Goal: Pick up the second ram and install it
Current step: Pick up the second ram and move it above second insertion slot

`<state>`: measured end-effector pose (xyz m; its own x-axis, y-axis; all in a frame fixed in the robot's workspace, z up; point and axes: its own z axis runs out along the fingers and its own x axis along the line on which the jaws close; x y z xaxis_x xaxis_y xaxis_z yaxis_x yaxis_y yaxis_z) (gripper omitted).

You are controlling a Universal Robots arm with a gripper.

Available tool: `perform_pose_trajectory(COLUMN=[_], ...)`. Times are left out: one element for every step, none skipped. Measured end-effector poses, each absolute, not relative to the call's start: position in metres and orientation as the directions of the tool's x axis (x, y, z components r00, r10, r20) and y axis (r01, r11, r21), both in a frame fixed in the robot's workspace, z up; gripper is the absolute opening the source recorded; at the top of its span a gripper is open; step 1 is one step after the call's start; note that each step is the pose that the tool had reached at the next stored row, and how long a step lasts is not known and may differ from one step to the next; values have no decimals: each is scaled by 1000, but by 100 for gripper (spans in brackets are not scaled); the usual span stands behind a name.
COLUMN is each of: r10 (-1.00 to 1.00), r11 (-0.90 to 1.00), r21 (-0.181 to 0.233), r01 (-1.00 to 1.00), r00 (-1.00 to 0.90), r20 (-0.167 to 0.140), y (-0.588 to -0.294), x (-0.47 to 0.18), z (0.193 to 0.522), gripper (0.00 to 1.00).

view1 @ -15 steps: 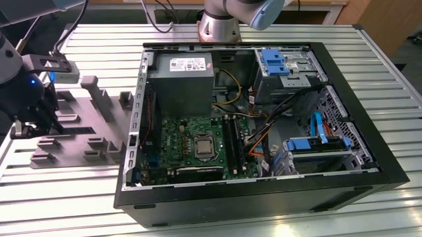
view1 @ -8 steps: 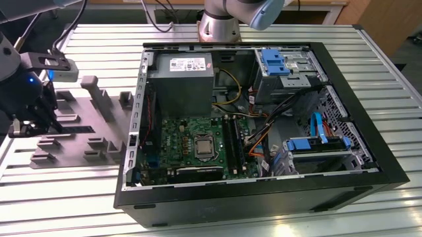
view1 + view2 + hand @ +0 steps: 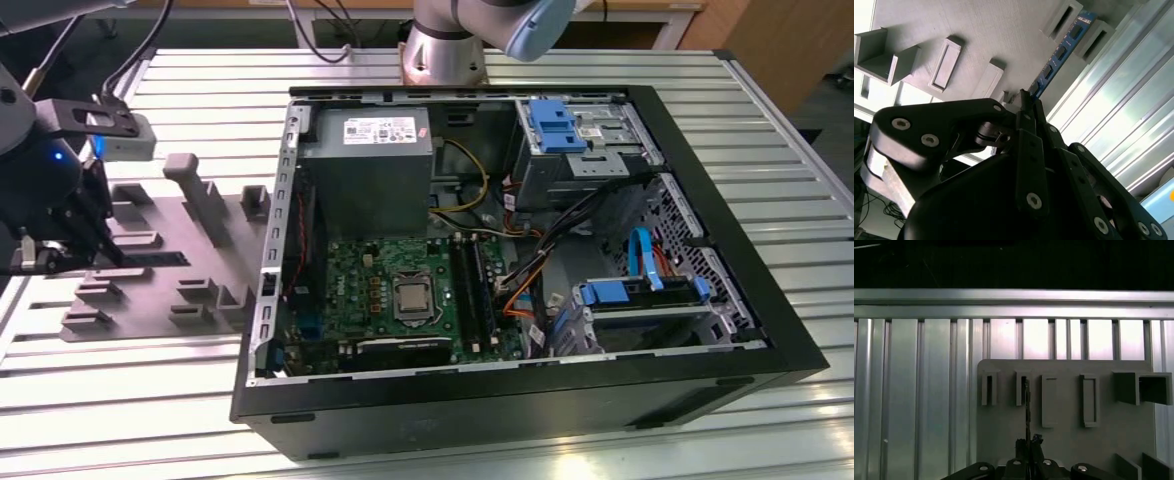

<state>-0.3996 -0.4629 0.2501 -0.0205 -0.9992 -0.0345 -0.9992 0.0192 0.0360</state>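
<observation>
Ribbed aluminium table (image 3: 120, 420) carries every part of the workstation.

**Task item.** The second ram (image 3: 1064, 45) is held edge-up above the grey fixture plate (image 3: 999, 440) and runs straight out from the tips of the hand (image 3: 1028, 441). Its near end lies between the fingers. Its far end reaches over the slotted grey blocks (image 3: 1018, 395). The edge-up posture presents both flat faces of the strip to the fingers, which is probably why the fixture held it this way.

**Hand state.** The fingers are drawn together on the near end of the strip with no gap visible. This is judged a clenched grasp on the second ram. The strip has left the plate.

**Surroundings.** Other blocks and recesses of the plate lie to either side of the hand. The open computer case (image 3: 507, 410) stands well apart from the hand, beyond the plate. Its green motherboard (image 3: 360, 265) and long black memory slots (image 3: 470, 290) face upward, so they can be reached from above.
</observation>
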Motion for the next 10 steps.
perform_pose_trajectory(r10=[-999, -999, -999, -999, -999, -999, -999, -999, -999, -999], r11=[19, 19, 20, 20, 20, 20, 21, 21, 21, 21], r21=[36, 36, 36, 36, 36, 36, 36, 36, 36, 36], r01=[-999, -999, -999, -999, -999, -999, -999, -999, -999, -999], r00=[-20, -21, -21, -21, -21, -22, -22, -22, -22, -22], r20=[-35, -34, -34, -34, -34, -34, -34, -34, -34, -34], y=[-463, -463, -463, -463, -463, -463, -463, -463, -463, -463], x=[-400, -400, -400, -400, -400, -400, -400, -400, -400, -400], z=[252, 254, 256, 259, 262, 264, 267, 269, 272, 274], gripper=[14, 14, 14, 14, 14, 14, 14, 14, 14, 14])
